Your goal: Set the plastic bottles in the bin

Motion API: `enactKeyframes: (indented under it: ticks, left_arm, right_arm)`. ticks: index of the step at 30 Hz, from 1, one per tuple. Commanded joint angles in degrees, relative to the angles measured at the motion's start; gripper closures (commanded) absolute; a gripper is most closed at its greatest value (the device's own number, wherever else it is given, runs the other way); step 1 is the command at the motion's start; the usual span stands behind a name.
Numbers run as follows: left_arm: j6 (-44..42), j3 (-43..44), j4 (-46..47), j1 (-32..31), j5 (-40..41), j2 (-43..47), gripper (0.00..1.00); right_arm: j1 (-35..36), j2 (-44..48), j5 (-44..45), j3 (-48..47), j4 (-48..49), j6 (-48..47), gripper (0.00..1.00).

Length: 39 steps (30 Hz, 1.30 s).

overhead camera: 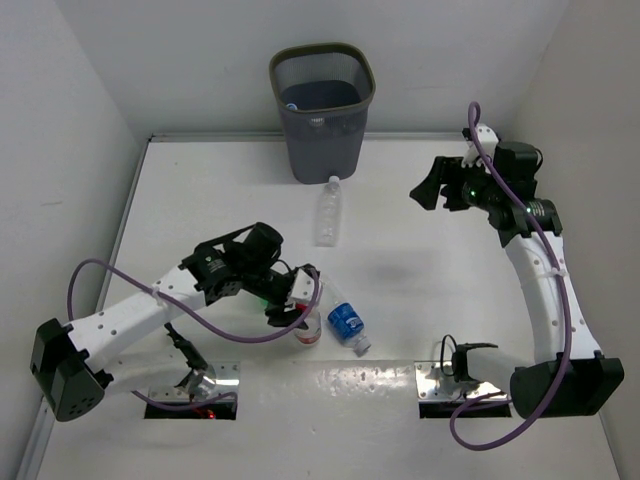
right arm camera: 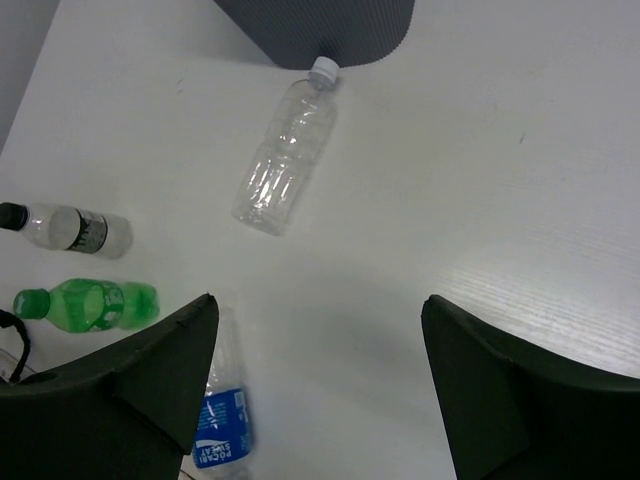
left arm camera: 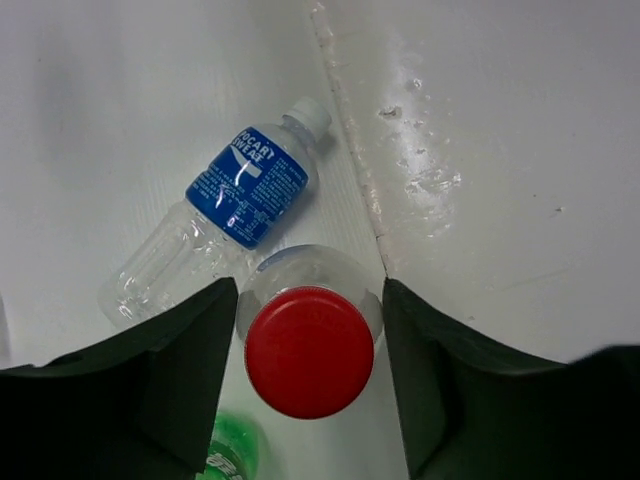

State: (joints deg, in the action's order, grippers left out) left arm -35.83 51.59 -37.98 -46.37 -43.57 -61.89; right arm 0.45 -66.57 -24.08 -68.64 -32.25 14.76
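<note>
Plastic bottles: the one in hand is a small clear plastic bottle with a red cap (left arm camera: 310, 350), standing upright on the white table (overhead camera: 450, 300) near the arms' bases.
Left gripper (left arm camera: 310, 292): its dark jaws stand either side of that bottle just below the cap, at or almost at its walls. I cannot tell whether they press on it.
Grip: centre the bottle between the jaws, close until the wall just gives, then lift straight up. A thin, empty bottle will likely slip out if pinched off-centre.
Neighbours: a clear bottle with a blue label and white cap (left arm camera: 245, 190) lies just beside it, perhaps touching, and a green bottle (left arm camera: 235, 450) shows close by under the gripper — so lift clear before swinging.
Mid-table: a clear unlabelled bottle with a white cap (overhead camera: 328, 212) lies with its cap toward the bin.
Right gripper (overhead camera: 432, 188): held high, jaws wide apart, holding nothing — best out of the left arm's path.
Bin: the dark grey mesh wastebasket (overhead camera: 322, 140) stands at the far edge. Let go only once the bottle is over its rim.
</note>
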Motion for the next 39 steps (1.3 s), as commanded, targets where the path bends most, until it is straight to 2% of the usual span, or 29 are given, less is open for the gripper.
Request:
enactKeyframes:
  ticks: [1, 4, 5, 6, 7, 10, 11, 12, 13, 14, 15, 16, 17, 19, 21, 23, 24, 26, 27, 30, 32, 35, 37, 38, 39]
  left_arm:
    - [0.2, -0.6, 2.3, -1.4, -0.5, 0.1, 0.38]
    - [1.5, 1.9, 2.3, -1.4, 3.0, 0.1, 0.61]
    - [2.2, 3.5, 2.3, -1.4, 4.0, 0.1, 0.78]
    - [4.9, 5.5, 2.3, -1.4, 4.7, 0.1, 0.85]
    - [6.4, 10.6, 2.3, -0.2, 4.7, 0.1, 0.9]
    - [9.5, 20.5, 2.3, 0.6, 6.2, -1.1, 0.95]
    - [10.1, 28.4, 2.3, 0.6, 7.8, -2.5, 0.97]
    - [11.7, 32.3, 6.7, 0.6, 10.7, -3.5, 1.0]
    - [19.1, 35.6, 10.5, 0.6, 15.3, -4.5, 1.0]
    - [22.0, 40.1, 14.3, 1.7, 25.3, -5.3, 1.0]
    - [23.3, 41.2, 21.9, 2.4, 31.2, -5.9, 1.0]
    - [23.4, 41.2, 26.3, 3.0, 31.3, -6.5, 1.0]
    - [23.4, 41.2, 30.7, 3.6, 37.4, -6.5, 1.0]
    - [20.5, 41.9, 41.3, 3.7, 42.1, -10.3, 1.0]
    - [19.6, 47.5, 45.9, 5.8, 49.0, -14.9, 1.0]
    - [20.3, 53.2, 48.6, 7.7, 50.6, -23.5, 1.0]
    - [20.8, 60.0, 48.6, 9.6, 51.9, -26.6, 1.0]
    - [21.9, 67.5, 47.7, 11.6, 51.9, -33.2, 1.0]
    - [21.9, 74.5, 46.9, 13.3, 53.2, -39.5, 1.0]
    - [21.9, 83.6, 44.8, 16.4, 53.8, -50.7, 1.0]
    - [22.5, 84.2, 47.2, 18.0, 54.5, -53.6, 1.0]
    - [26.6, 78.1, 52.5, 22.5, 52.4, -56.2, 0.99]
    - [31.1, 78.6, 53.4, 25.3, 50.6, -58.4, 0.87]
    - [32.1, 80.1, 52.4, 26.1, 50.6, -61.5, 0.63]
    - [35.1, 81.9, 51.6, 26.8, 50.1, -62.9, 0.47]
  right_arm:
    - [-0.2, 0.8, -1.1, -1.0, -0.4, -0.6, 0.19]
    - [-0.1, 1.0, -1.9, 0.0, -1.1, -1.1, 0.19]
    - [-0.2, 1.1, -2.5, 1.0, -1.9, -1.8, 0.19]
    - [-0.2, 0.9, -3.3, 1.4, -2.5, -2.3, 0.19]
    - [-0.2, 0.5, -4.3, 1.7, -3.2, -2.8, 0.19]
    - [0.6, -1.5, -5.7, 3.0, -8.3, -7.1, 0.23]
    - [1.5, -1.1, -5.9, 3.9, -9.3, -8.9, 0.23]
    - [1.9, -1.0, -6.0, 5.0, -11.5, -10.3, 0.24]
    - [2.4, -1.2, -5.8, 6.3, -12.0, -11.1, 0.24]
    - [3.8, -0.8, -5.3, 7.1, -12.1, -11.2, 0.24]
    - [5.3, -0.7, -3.9, 8.4, -12.2, -11.7, 0.24]
    - [5.3, -0.5, -3.9, 9.4, -12.0, -11.9, 0.24]
    - [6.6, -0.5, -3.1, 9.8, -11.1, -12.0, 0.24]
    - [7.5, -0.8, -2.5, 10.3, -10.7, -12.2, 0.24]
    - [7.4, -0.9, -1.9, 9.9, -9.9, -12.9, 0.24]
    - [7.6, -2.1, -1.5, 8.9, -9.8, -13.6, 0.24]
    - [7.7, -2.8, -1.3, 7.9, -10.2, -14.1, 0.24]
    - [7.5, -3.5, -1.1, 6.5, -10.9, -14.3, 0.24]
    - [7.6, -3.7, -1.1, 6.2, -11.2, -16.2, 0.24]
    - [7.7, -3.3, -0.9, 6.3, -11.4, -17.1, 0.24]
    - [7.6, -3.0, -1.0, 7.2, -11.6, -17.3, 0.24]
    - [7.6, -2.4, -0.8, 7.8, -10.4, -18.2, 0.24]
    - [7.7, -2.6, -0.4, 7.7, -10.8, -18.3, 0.23]
    - [7.6, -2.9, -0.2, 7.6, -11.0, -18.5, 0.21]
    - [7.8, -3.0, -0.4, 7.4, -11.1, -18.5, 0.21]
